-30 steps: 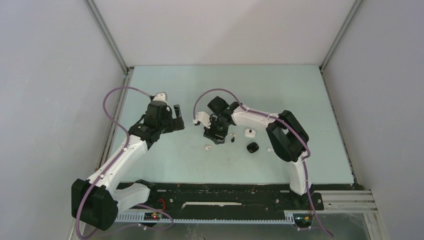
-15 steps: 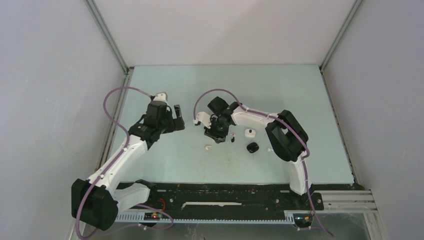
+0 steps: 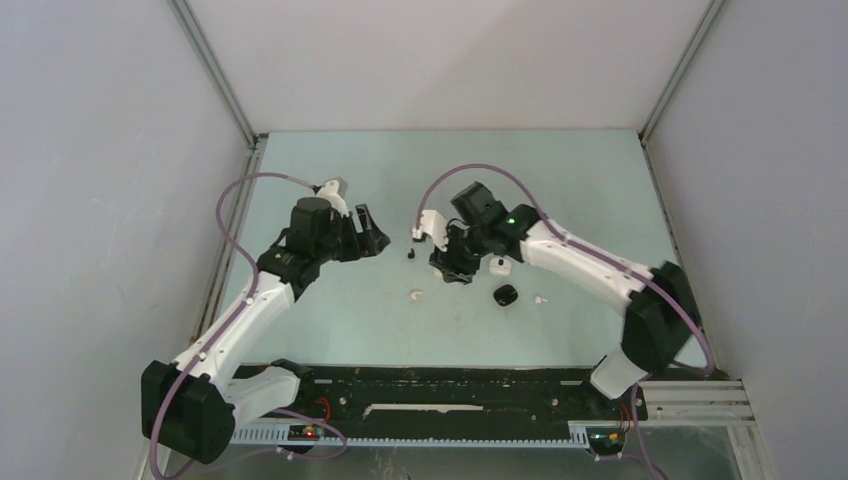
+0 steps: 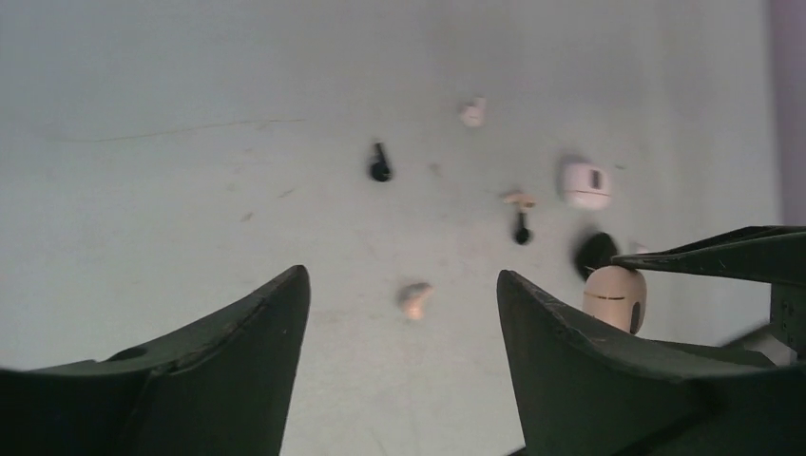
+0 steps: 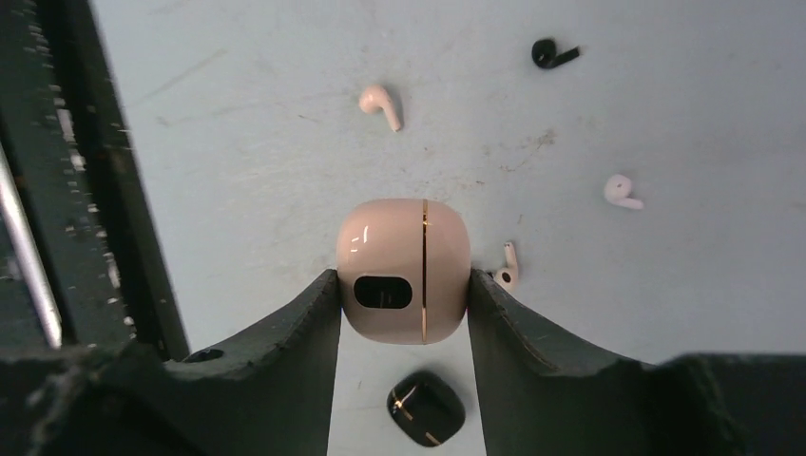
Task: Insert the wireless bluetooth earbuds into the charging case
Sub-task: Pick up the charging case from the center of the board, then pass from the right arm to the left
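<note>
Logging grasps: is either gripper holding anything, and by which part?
The right gripper clamps the cream case by its two opposite sides; the left gripper is open and empty.

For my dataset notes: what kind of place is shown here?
Most likely a robot lab test cell: plain grey panels on an aluminium frame enclose a pale green table, with loose earbuds and the pink case in the right gripper.

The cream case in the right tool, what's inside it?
Nothing inside shows. The cream case, clamped in the right tool, is shut, with no gap at its seam. Whether anything sits in it is hidden.
</note>
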Available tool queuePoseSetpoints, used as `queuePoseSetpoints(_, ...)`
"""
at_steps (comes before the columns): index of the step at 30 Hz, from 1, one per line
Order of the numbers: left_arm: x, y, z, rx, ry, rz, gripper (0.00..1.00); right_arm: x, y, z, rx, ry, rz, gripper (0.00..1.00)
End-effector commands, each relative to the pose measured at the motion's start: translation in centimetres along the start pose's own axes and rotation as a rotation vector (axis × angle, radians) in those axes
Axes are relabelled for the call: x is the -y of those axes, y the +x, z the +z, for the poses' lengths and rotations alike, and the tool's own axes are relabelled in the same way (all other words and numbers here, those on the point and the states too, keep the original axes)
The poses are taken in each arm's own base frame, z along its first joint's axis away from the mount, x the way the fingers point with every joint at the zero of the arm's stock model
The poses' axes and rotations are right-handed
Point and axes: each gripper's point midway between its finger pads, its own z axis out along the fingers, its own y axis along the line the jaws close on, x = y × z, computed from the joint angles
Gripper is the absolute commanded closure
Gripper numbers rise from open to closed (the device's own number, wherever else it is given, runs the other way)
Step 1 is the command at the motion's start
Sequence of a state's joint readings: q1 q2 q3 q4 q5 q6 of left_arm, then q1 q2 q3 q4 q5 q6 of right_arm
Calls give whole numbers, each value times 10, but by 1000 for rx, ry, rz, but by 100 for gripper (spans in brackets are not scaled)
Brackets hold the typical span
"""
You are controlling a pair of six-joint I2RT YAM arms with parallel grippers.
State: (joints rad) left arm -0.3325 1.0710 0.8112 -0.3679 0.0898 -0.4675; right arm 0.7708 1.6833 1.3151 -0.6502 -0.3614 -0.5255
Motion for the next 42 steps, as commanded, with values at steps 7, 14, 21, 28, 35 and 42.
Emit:
queuePoseSetpoints(7,151,17,-54,23,683,-131,29,-43,-3,-65,207,-1,-57,69)
queuePoseSetpoints(14,180,50,-55,-100,780,-161,39,-38,-6,-80,267,35,-69,69)
queuePoseSetpoints(21,188,68,-36,-194,748,-158,41,-41,-6,-81,273,25,-70,69)
queuePoseSetpoints(28,195,85,-28,-267,761,-161,46,-42,-4,-78,273,21,-74,69)
queuePoseSetpoints(35,202,92,-29,-312,798,-169,53,-42,-3,-75,268,27,-83,69)
queuePoseSetpoints(42,207,99,-26,-354,831,-197,60,-43,-3,-74,266,24,-87,69)
